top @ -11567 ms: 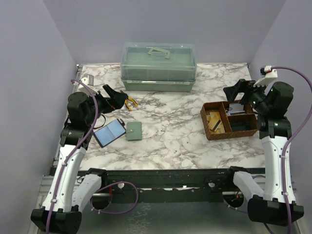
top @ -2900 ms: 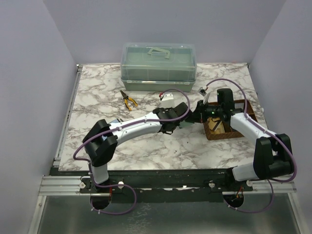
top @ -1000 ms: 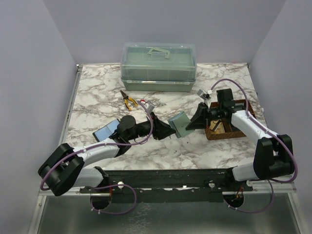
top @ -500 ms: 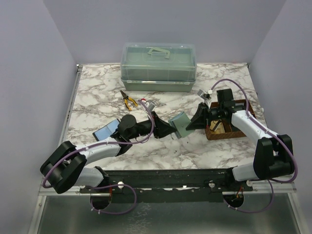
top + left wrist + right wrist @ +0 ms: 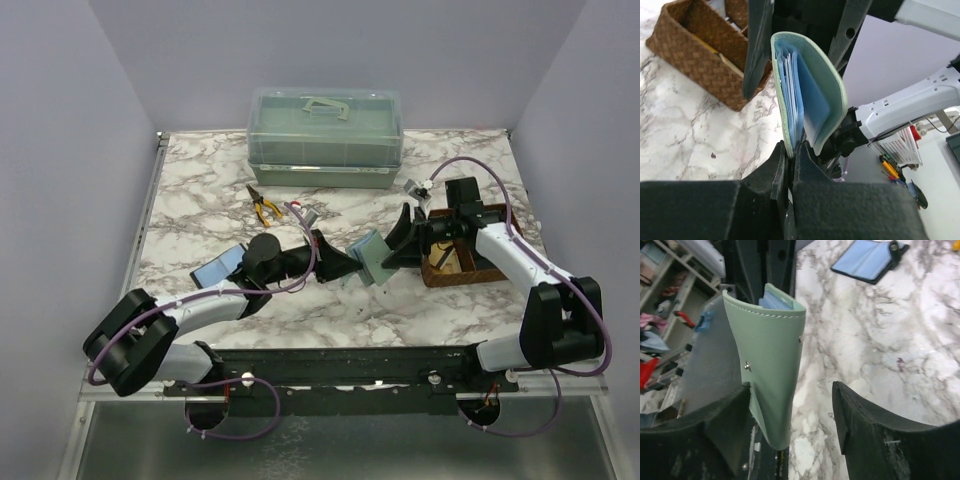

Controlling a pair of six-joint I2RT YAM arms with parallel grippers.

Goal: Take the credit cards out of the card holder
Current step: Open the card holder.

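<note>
The grey-green card holder point(image 5: 370, 255) hangs half open above the table's middle, between both arms. My left gripper point(image 5: 350, 270) is shut on the lower edge of one flap point(image 5: 782, 115), fingers pinched tight point(image 5: 791, 150). Inside, the holder point(image 5: 827, 85) is blue, with thin pale edges point(image 5: 788, 82) standing in the pockets; whether these are credit cards I cannot tell. My right gripper point(image 5: 400, 238) is open around the holder's other side. In the right wrist view the holder point(image 5: 772, 360) rests against the left finger point(image 5: 725, 420), and the right finger point(image 5: 860, 415) stands well apart from it.
A brown divided basket point(image 5: 470, 272) with tan flat pieces sits just behind my right gripper. A black-framed blue panel point(image 5: 222, 267) lies by my left arm. Yellow-handled pliers point(image 5: 265, 208) and a green lidded box point(image 5: 325, 135) are further back.
My right gripper has opened and let go of the card holder. My left gripper has shut on the holder's edge. The holder has tipped slightly.
</note>
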